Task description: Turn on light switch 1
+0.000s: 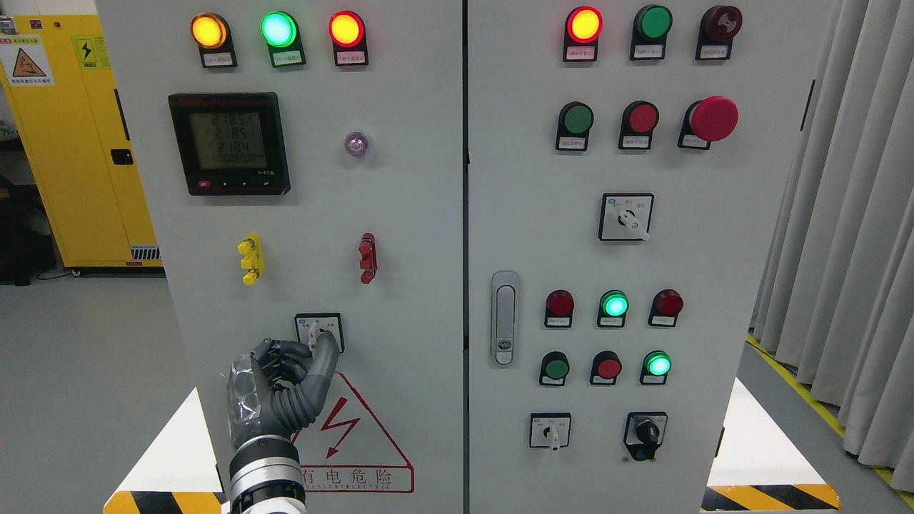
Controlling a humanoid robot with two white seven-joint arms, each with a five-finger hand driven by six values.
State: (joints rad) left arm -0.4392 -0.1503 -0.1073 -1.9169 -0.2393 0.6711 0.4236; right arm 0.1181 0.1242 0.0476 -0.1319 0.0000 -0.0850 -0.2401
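Left hand (pixel 285 385) raised against the lower part of the left cabinet door (pixel 314 214), fingers curled inward and one long finger stretched up so its tip rests on or right beside the lever of the rotary switch (pixel 318 333) — contact likely, though not certain from this angle. Nothing actually clasped; a half-clenched, pointing posture rather than a grip. Switch sits just above the knuckles, on a small square white plate, its stubby pale lever standing roughly upright. Just right of the hand and partly behind it, the red warning triangle (pixel 357 442); higher up and well apart, the yellow handle (pixel 250 259), the red handle (pixel 367 258) and the meter display (pixel 229 143). Right hand nowhere in view. Judged as handling: a rigid, spring-detented selector — stiff, small, smooth plastic, likely to slip under a glancing fingertip. Best taken at the lever's outer end, pinched between finger and thumb or pushed sideways from one flank, with a firm turning force rather than a press inward.
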